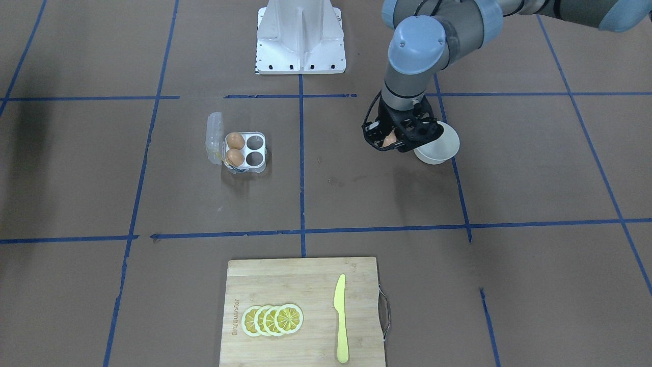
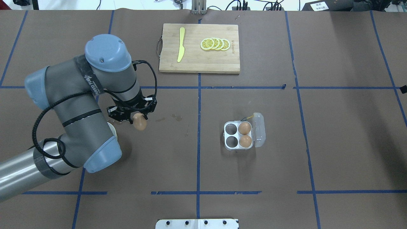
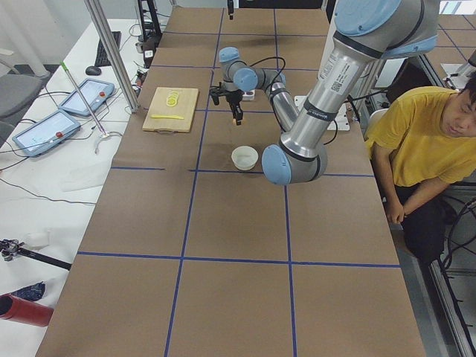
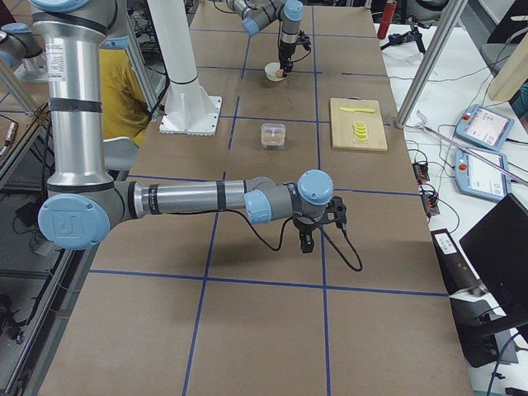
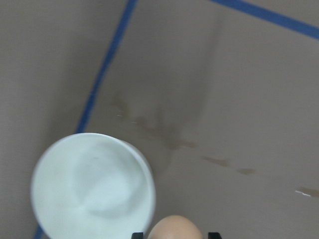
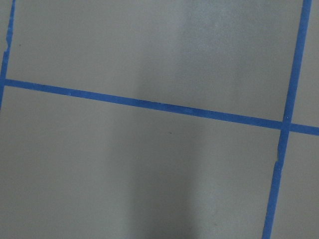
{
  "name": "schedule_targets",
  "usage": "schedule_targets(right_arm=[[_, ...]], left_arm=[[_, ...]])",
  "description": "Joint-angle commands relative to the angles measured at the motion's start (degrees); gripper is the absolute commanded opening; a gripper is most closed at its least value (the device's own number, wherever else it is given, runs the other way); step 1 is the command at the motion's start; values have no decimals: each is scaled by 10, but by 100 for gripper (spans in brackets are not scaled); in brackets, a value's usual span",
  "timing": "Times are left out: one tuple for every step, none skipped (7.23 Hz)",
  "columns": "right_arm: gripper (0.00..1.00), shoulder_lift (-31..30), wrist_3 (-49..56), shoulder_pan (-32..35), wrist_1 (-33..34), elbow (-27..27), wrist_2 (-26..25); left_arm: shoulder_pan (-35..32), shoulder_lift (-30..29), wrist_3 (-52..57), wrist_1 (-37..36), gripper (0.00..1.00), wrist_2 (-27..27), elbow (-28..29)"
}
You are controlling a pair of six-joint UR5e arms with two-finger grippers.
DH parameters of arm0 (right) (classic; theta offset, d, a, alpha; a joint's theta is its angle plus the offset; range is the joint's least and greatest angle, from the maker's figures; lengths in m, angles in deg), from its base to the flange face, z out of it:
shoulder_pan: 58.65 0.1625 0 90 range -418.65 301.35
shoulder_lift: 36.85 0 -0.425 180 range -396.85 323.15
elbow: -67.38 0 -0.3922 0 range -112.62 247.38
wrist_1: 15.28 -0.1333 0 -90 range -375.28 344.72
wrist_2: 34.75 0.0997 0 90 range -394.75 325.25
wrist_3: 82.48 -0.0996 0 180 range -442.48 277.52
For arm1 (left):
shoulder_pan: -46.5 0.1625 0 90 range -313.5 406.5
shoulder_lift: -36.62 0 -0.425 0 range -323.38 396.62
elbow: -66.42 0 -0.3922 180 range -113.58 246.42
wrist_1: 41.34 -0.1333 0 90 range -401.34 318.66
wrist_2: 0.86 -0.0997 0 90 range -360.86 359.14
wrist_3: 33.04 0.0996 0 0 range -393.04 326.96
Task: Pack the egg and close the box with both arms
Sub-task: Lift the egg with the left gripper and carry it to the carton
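Your left gripper [image 2: 139, 118] is clamping the small orange-brown egg [image 2: 140, 122] just beside the round white bowl [image 1: 443, 148], toward the worktop's left end, ready for carrying across. The clear plastic four-cup box [image 2: 231, 128] is lying mid-worktop, its lid open and two cups free. The right gripper [image 4: 305, 241] is hanging near the right end, probably awaiting the closing; I cannot tell its fingers' spread.
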Motion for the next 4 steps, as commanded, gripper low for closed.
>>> schedule_targets(right_arm=[[100,0,0,-1,0,-1,3],[100,0,0,-3,0,0,10],[100,0,0,-3,-1,0,11],[100,0,0,-4,0,0,11]], left_arm=[[24,-77,-11,56,0,0,72],[39,-102,-16,106,0,0,108],[53,-121,-41,173,0,0,152],[55,-140,-44,200,0,0,179]])
